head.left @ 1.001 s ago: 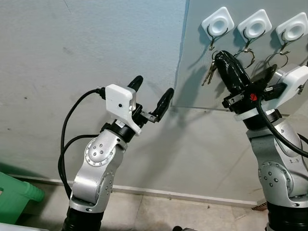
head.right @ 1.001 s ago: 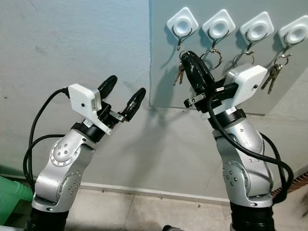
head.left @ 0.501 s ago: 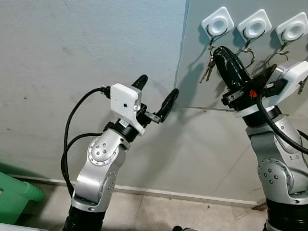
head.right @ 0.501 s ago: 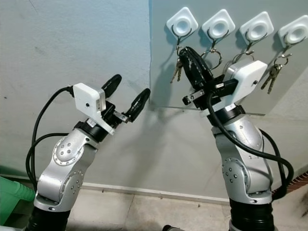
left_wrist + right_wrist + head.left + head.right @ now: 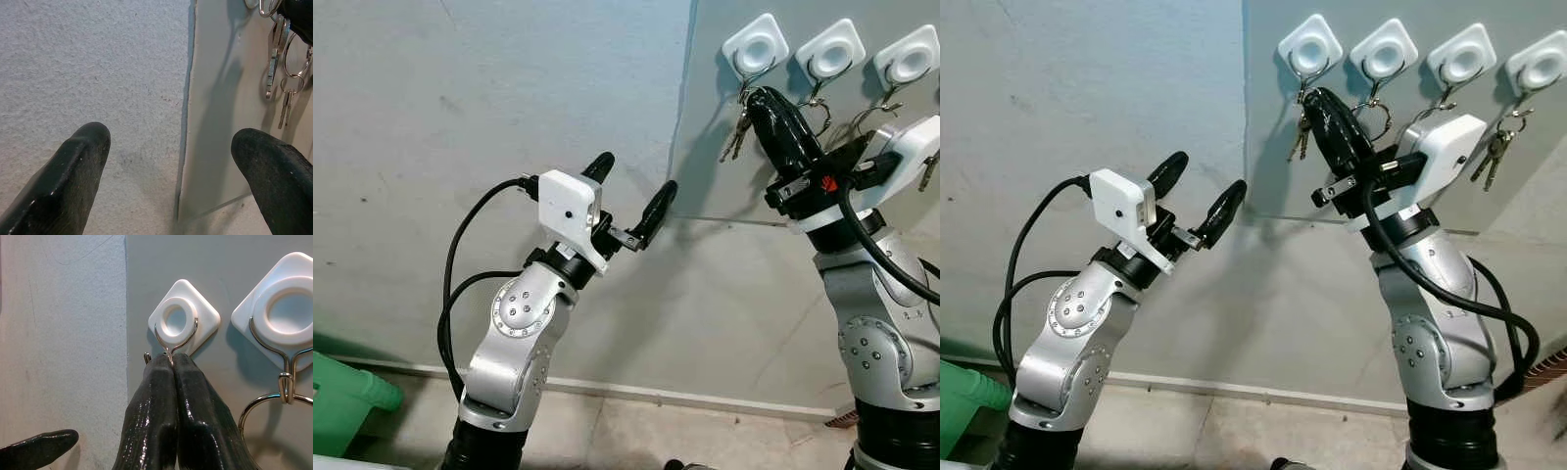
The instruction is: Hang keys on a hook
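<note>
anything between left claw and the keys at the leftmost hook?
Nothing solid. In the left eye view, bare wall and the panel's edge separate the open left claw from the keys.

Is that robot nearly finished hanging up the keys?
Nearly. The right gripper, fingers pressed shut, sits right at the wire hook of the leftmost white diamond-shaped wall mount, and the silver keys dangle just below it. Whether their ring is on the hook is hidden; letting go remains. The open left gripper waits aside.

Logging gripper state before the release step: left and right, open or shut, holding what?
Left gripper: open, holding nothing, away from the hooks.
Right gripper: shut at the leftmost hook; keys hang beside it, grip not visible.
</note>
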Controlling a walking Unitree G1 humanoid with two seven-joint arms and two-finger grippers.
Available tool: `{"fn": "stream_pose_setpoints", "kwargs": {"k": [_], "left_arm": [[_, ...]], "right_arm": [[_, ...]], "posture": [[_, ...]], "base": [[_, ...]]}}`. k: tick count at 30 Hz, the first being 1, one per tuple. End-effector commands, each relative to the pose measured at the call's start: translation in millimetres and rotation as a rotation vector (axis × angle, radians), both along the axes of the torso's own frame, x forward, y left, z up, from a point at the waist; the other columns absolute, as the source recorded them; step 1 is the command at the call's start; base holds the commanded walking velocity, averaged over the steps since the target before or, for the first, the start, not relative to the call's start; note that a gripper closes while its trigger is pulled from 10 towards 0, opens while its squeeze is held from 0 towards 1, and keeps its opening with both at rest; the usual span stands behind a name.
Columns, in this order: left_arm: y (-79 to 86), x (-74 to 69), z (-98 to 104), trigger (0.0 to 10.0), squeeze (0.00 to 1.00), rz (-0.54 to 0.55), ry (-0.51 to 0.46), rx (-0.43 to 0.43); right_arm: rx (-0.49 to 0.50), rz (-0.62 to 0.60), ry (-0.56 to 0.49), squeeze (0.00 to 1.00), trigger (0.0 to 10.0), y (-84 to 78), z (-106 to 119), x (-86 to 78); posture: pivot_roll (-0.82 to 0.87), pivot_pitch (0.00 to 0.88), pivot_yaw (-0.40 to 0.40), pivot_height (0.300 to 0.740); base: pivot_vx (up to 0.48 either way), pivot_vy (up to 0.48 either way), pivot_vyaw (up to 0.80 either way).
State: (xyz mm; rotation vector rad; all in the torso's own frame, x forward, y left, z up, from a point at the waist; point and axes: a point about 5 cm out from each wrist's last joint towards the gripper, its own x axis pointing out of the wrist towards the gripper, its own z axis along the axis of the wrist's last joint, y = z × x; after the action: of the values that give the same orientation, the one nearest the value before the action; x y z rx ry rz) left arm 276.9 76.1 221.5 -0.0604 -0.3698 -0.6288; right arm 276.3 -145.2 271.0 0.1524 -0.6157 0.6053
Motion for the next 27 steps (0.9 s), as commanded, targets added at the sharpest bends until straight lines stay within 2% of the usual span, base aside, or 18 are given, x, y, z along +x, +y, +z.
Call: {"fn": "stream_pose_setpoints", "kwargs": {"k": [1,20,25,27], "left_arm": [[-0.7,-0.6,1.7,10.0,0.00,-0.005,-0.009,0.005],[0.6,-0.7,1.9,10.0,0.00,-0.001,-0.009,0.001],[0.7,-0.9,1.6,10.0,0.00,0.000,-0.007,-0.002],[0.6,-0.7,1.6,10.0,0.00,0.000,-0.006,-0.002]], "right_arm": [[-0.020,0.025,-0.028,0.00,10.0,3.9,3.5,-4.7],[-0.042,-0.004,-0.080,0.00,10.0,3.3,8.8,-6.2],[-0.110,-0.003,-0.115,0.00,10.0,7.5,7.7,-9.1],[-0.179,-0.014,-0.147,0.00,10.0,10.8,6.7,-10.4]], "posture": [[-0.03,0.118,-0.012,0.740],[-0.04,0.121,-0.012,0.740],[-0.04,0.122,-0.012,0.740],[-0.04,0.123,-0.012,0.740]], "base": [[0.000,0.000,0.00],[0.000,0.000,0.00],[0.000,0.000,0.00],[0.000,0.000,0.00]]}}
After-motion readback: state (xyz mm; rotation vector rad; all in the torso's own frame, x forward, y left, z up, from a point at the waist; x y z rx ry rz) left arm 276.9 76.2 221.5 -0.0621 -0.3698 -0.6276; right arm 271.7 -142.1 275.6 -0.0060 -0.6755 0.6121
